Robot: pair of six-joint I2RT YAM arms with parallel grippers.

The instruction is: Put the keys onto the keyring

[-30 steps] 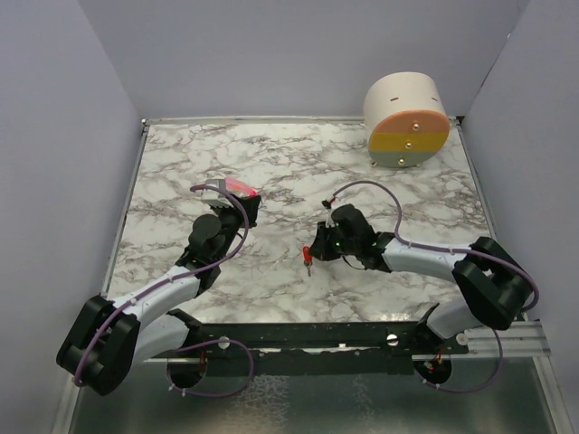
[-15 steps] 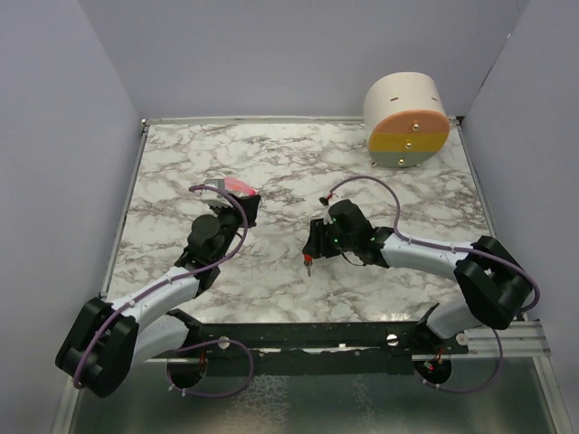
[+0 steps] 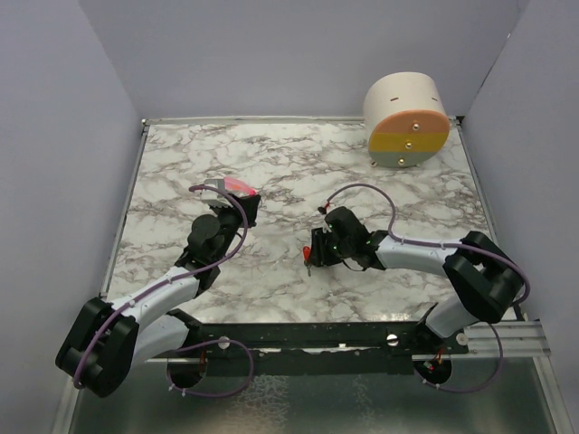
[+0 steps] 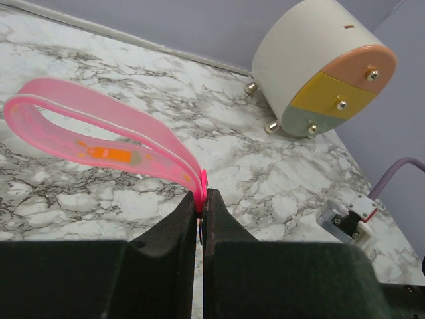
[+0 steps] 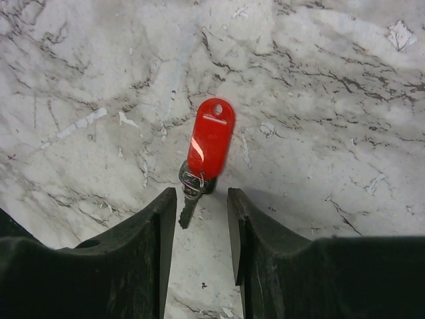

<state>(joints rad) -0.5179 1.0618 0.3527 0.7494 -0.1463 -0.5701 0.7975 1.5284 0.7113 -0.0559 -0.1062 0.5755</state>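
I have open marble across the far half of the table (image 3: 298,163); a gripper can pass there. The one obstacle on it is the round drum (image 3: 407,120), standing on small feet in the far right corner. Walls (image 3: 63,136) close off the left, far and right sides. Between the left gripper (image 3: 246,201) and the right gripper (image 3: 312,256) runs a bare lane of table. The pink keyring (image 4: 99,136) loop projects ahead of the left gripper. The key (image 5: 210,137) lies at the parted right jaws, its blade in the gap.
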